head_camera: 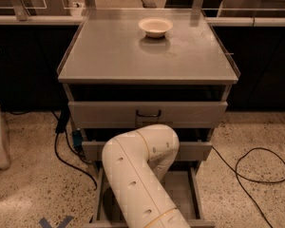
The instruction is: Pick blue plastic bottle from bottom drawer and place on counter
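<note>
Screening fingers, arm (137, 175) over bottom drawer (179, 194)

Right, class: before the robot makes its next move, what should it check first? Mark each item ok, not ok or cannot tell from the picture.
1. bottom drawer pulled open: ok.
2. blue plastic bottle located: cannot tell. None shows, and the arm covers much of the drawer floor.
3. gripper placed on the bottle: cannot tell. It is hidden behind the arm's bend, down toward the drawer.
4. Bare space on the counter for placing: ok. Only a cream bowl stands there, near the back edge.
</note>
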